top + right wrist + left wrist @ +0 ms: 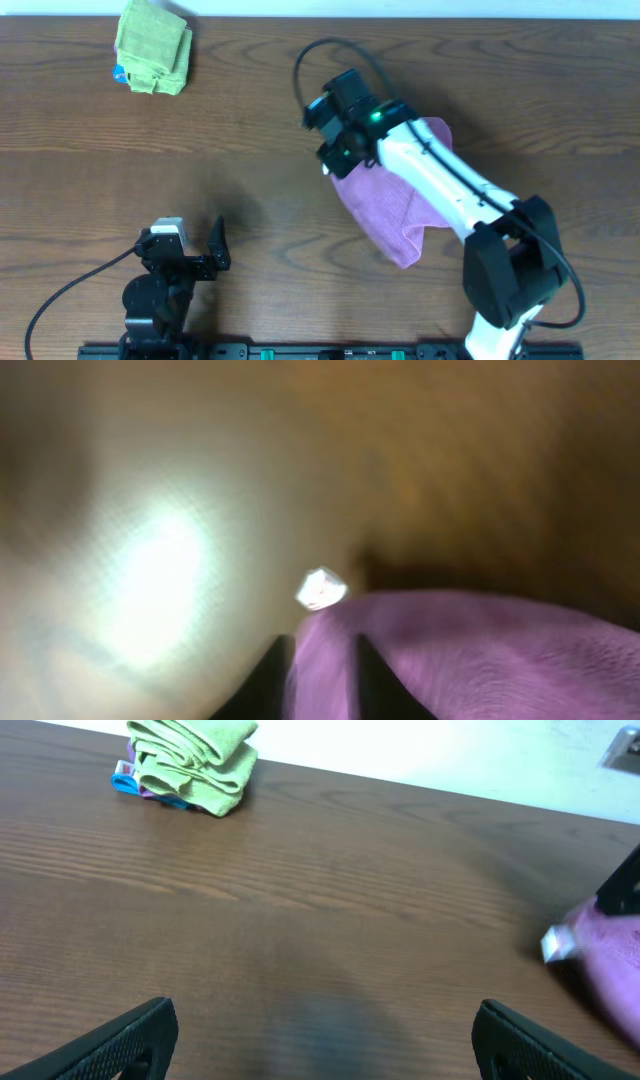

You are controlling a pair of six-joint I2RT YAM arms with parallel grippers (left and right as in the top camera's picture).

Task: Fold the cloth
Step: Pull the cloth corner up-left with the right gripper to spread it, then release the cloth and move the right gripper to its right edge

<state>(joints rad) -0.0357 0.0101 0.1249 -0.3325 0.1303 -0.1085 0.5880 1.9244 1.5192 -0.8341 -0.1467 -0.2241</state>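
The purple cloth (385,205) lies rumpled on the table right of centre, partly under my right arm. My right gripper (333,160) is at its upper-left corner. In the blurred right wrist view the two dark fingers stand close together, and my right gripper (322,645) is slightly open above the cloth (480,660) at its edge, just below the white tag (321,588). From the left wrist, the cloth (615,955) and its tag (557,946) show at the far right. My left gripper (185,240) rests near the front edge, wide open (325,1020) over bare wood.
A folded light green cloth (153,45) sits at the back left corner with a blue item (119,73) under it; the left wrist view also shows the green cloth (195,765). The right arm's black cable loops behind the gripper.
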